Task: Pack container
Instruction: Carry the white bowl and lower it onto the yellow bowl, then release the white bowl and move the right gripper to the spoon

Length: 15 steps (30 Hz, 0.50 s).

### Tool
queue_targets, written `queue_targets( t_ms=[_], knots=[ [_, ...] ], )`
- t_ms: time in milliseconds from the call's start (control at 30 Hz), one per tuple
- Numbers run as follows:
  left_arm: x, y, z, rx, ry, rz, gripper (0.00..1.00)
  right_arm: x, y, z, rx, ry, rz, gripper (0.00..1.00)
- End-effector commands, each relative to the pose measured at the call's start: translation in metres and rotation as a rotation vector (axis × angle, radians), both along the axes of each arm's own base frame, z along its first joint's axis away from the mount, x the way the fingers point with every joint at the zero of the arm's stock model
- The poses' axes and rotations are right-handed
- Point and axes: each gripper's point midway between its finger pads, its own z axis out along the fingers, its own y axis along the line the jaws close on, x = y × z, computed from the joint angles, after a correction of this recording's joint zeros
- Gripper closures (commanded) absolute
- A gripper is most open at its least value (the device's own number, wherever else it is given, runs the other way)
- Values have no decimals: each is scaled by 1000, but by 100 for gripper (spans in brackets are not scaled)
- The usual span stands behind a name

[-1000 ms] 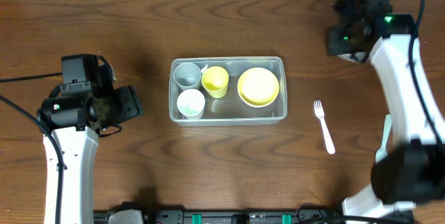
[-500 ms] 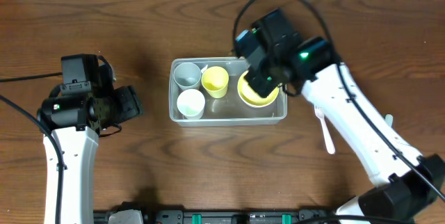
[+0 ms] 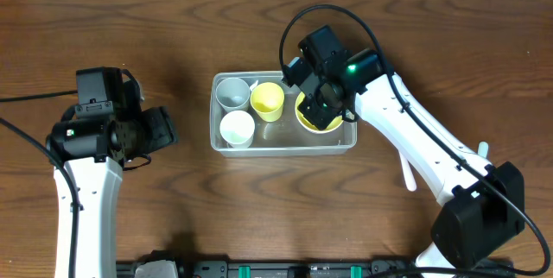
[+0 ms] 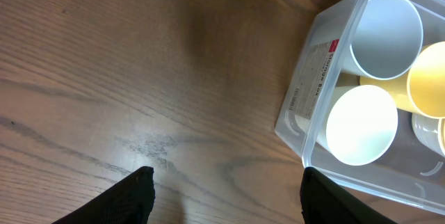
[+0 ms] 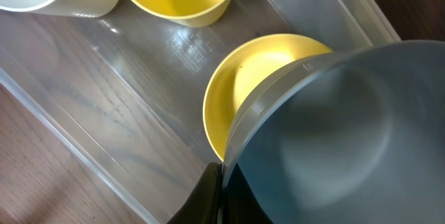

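Observation:
The container [image 3: 349,144], a clear rectangular tub, sits mid-table and holds a grey cup [image 3: 232,93], a yellow cup [image 3: 268,99], a white cup [image 3: 237,128] and a yellow bowl [image 3: 305,119]. My right gripper [image 3: 324,98] hangs over the yellow bowl [image 5: 243,92]. In the right wrist view that gripper [image 5: 221,172] is shut on the rim of a grey bowl [image 5: 334,133], which covers much of the yellow one. My left gripper [image 3: 164,129] stays left of the tub, open over bare wood [image 4: 226,182], with the container's corner [image 4: 299,123] beside its right finger.
A white fork [image 3: 408,179] lies on the table right of the container, partly under the right arm. The right arm stretches diagonally from the front right corner to the tub. Dark wood surrounds the tub on all sides.
The right arm swung from the far right corner to over the container, then sank closer onto the yellow bowl with the grey bowl held. The left arm stayed still.

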Motion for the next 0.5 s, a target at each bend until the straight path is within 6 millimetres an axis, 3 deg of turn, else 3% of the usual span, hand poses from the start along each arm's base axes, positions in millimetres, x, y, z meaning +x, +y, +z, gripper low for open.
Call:
queue_targets(
  t_ms=[0, 133, 200, 267, 467],
  knots=[
    [-3, 2, 0, 4, -1, 7, 32, 1, 1, 0, -2, -10, 16, 97],
    [-3, 2, 0, 4, -1, 7, 32, 1, 1, 0, -3, -9, 16, 94],
    [-3, 2, 0, 4, -1, 7, 32, 1, 1, 0, -4, -9, 16, 61],
    [-3, 2, 0, 4, -1, 7, 32, 1, 1, 0, -3, -9, 16, 47],
    [-3, 2, 0, 4, 0, 7, 32, 0, 0, 0, -5, -7, 16, 46]
  ],
)
